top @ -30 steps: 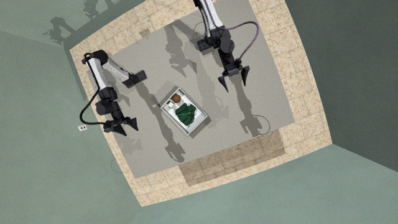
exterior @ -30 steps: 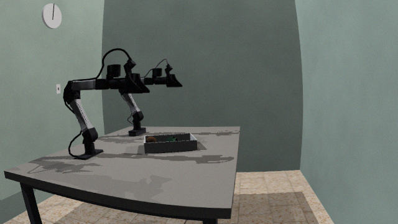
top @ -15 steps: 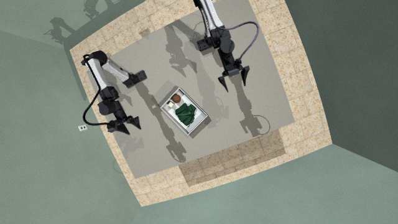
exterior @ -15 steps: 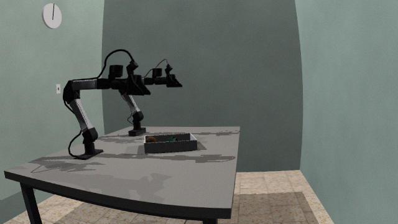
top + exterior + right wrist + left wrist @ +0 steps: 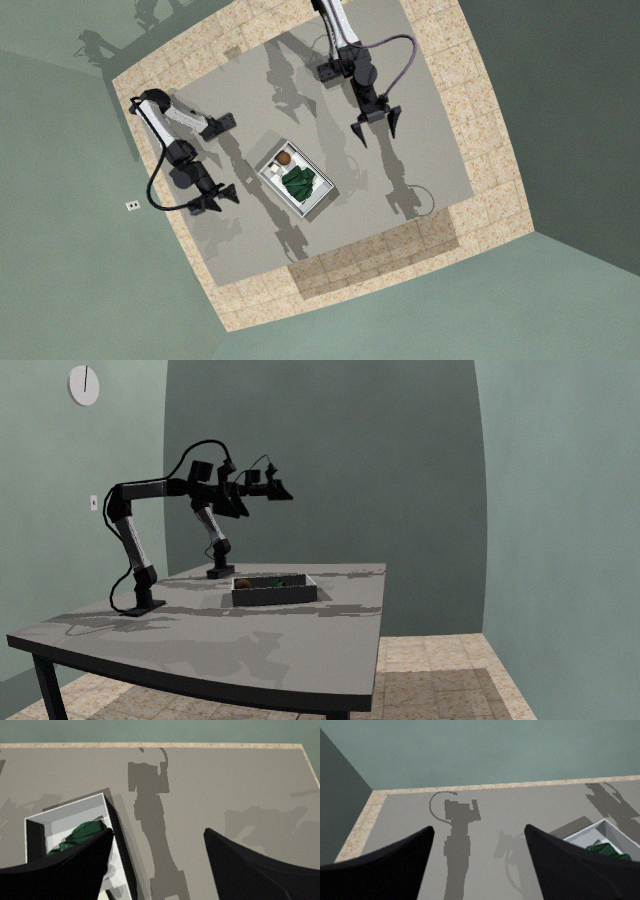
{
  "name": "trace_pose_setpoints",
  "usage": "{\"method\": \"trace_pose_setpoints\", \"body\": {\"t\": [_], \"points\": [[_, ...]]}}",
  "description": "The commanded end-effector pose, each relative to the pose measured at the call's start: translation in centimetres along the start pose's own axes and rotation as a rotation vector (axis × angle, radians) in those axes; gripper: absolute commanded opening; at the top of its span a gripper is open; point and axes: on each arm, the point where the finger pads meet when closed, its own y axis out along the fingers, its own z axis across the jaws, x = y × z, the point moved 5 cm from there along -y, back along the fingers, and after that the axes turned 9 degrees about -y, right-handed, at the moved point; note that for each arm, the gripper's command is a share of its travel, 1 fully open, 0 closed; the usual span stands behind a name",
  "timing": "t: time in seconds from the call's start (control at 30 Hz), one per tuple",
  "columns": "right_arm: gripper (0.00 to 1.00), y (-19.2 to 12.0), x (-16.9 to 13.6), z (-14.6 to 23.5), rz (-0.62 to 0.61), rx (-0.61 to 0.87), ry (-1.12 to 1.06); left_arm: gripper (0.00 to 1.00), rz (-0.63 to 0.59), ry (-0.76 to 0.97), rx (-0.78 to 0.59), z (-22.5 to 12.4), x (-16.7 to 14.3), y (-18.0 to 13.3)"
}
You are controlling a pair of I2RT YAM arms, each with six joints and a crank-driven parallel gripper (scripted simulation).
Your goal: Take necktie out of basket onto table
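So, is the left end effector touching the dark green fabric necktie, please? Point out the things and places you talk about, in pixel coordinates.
Apart: the top view shows bare grey tabletop [image 5: 350, 125] [image 5: 320, 660] [image 5: 400, 812] [image 5: 193, 800] between the left end effector [image 5: 380, 142] [image 5: 289, 498] [image 5: 479, 827] and the necktie [image 5: 299, 184] [image 5: 276, 583] [image 5: 603, 850] [image 5: 82, 834].

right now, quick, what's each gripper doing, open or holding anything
left gripper: open, nothing between its fingers
right gripper: open, nothing between its fingers
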Motion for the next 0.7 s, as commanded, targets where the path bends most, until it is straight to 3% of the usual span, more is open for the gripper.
{"method": "trace_pose_setpoints", "body": {"t": [0.0,0.17,0.67], "points": [[0.94,0.2,-0.5,1.1,0.115,-0.036,0.033,1.00,-0.005,0.000,-0.001,0.0,0.1,0.0],[0.93,0.6,-0.7,2.5,0.181,-0.034,0.042,1.00,-0.005,0.000,-0.001,0.0,0.1,0.0],[0.90,2.9,-1.9,10.7,0.549,-0.019,0.097,1.00,-0.005,0.000,-0.001,0.0,0.1,0.0]]}}
